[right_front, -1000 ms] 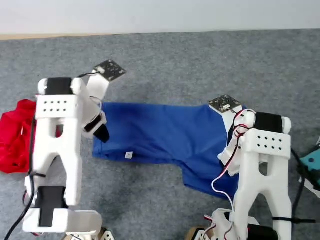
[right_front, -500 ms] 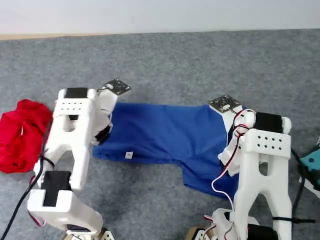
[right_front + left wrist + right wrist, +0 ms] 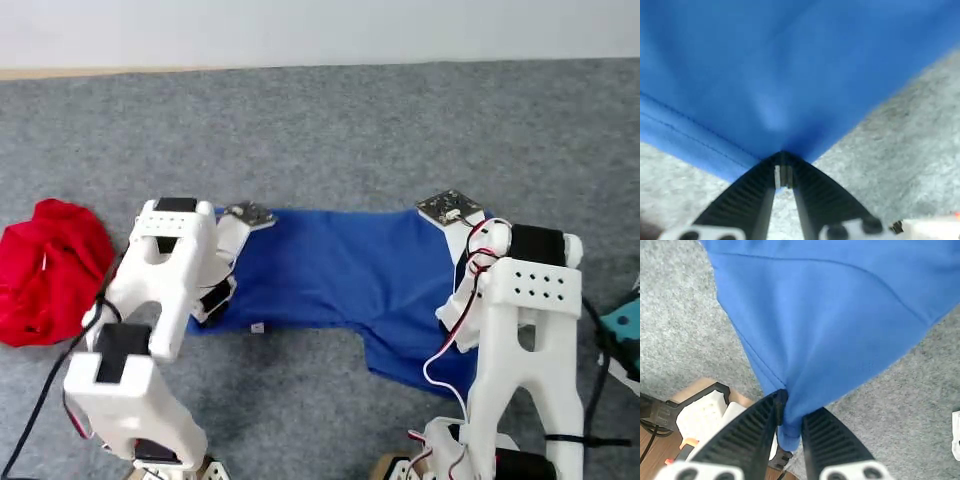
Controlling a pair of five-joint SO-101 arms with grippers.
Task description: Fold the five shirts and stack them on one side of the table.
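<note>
Two white robot arms work a blue cotton shirt (image 3: 340,265) lying spread across the middle of a grey felt-covered table (image 3: 350,130). The left gripper (image 3: 783,175) has its fingers pressed together on a tuck of cloth at the shirt's left edge, and the right gripper (image 3: 788,415) pinches a fold near its right end. A crumpled red shirt (image 3: 50,265) waits at the table's left edge (a teal object (image 3: 622,322) peeks in at the far right). The step in hand appears to be a fold of the blue garment. To do it well, both arms should probably lift together and level, keeping the cloth lightly taut between them. They should then carry the held edge across in one direction and lay it down flat before either pinch lets go.
</note>
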